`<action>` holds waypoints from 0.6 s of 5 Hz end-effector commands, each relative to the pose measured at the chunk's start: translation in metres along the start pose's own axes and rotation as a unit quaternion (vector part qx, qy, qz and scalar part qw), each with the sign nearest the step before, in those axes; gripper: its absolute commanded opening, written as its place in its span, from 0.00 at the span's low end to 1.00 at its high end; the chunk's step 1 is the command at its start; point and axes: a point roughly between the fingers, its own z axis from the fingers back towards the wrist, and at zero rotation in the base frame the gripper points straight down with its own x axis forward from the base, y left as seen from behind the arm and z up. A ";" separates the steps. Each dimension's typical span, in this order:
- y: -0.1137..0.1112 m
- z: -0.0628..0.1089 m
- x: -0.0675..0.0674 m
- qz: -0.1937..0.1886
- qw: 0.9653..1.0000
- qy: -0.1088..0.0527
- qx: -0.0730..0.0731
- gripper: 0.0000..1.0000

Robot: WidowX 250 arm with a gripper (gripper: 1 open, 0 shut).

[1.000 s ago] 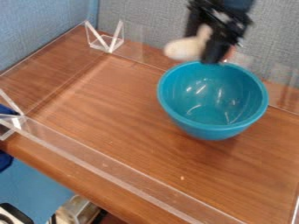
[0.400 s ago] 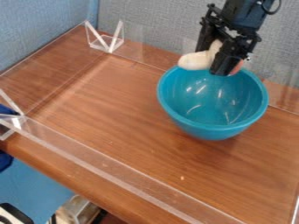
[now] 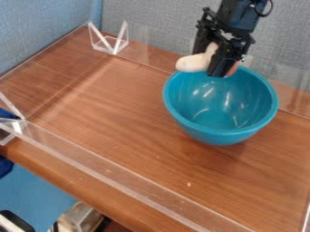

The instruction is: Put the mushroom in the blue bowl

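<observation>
above the back-left rim of the glossy teal-blue plastic bowl [image 3: 220,107], the black jointed robot gripper [image 3: 218,62] is clenched on the small toy mushroom with the cream-white stem [image 3: 194,62] and reddish-brown cap [image 3: 233,68]. 1 arm is present, entering from the top of the view, so no question of a nearer arm arises.

relation governing the coming move: the mushroom lies crosswise in the grip, its long axis running roughly level across the view. the pale stem projects to the image left, near or beyond the bowl's rim; the cap shows on the image right, over the opening. whether the stem end clears the rim in depth cannot be told from this 1 view. in my judgement, a short shift toward the middle of the bowl, towards the viewer and image right, is called for before release. letting go at this point risks the stem catching the rim and the toy tipping outside.

surface: brown wood-grain tabletop [image 3: 109,113], with the bowl standing upright on it. a clear transparent strip [image 3: 115,177] runs along the near edge. 1 white-edged angular frame [image 3: 108,38] stands at the far left corner.

room: grey textured panels [image 3: 151,23] rise behind and to the left; a blue surface [image 3: 36,195] shows below the near edge.
</observation>
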 end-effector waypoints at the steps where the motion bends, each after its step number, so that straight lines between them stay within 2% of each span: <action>1: 0.009 0.015 0.000 0.004 0.999 -0.031 0.011 0.00; 3: 0.011 0.008 0.003 0.000 0.999 -0.036 0.008 0.00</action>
